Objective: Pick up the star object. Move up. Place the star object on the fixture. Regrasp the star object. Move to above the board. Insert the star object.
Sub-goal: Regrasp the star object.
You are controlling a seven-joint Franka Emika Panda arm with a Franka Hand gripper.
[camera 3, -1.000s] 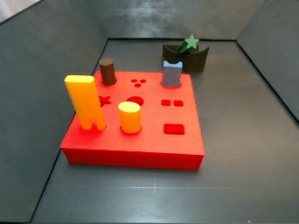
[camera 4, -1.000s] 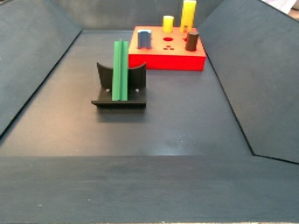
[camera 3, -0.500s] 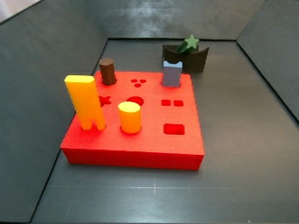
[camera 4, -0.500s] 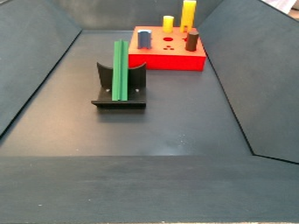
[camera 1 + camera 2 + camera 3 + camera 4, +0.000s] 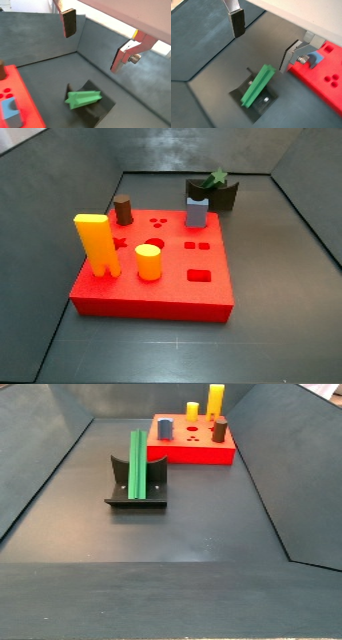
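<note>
The star object, a long dark-green ridged bar, lies on the dark fixture and leans against its upright part; in a side view only its star-shaped end shows above the fixture. The red board with its shaped holes lies a little way off. My gripper hangs open high above the bar, with nothing between its fingers. In both wrist views the bar and the fixture lie well below the gripper. The gripper is out of both side views.
On the board stand a tall yellow peg, a short yellow peg, a brown peg and a grey-blue notched peg. Dark sloping walls enclose the floor on all sides.
</note>
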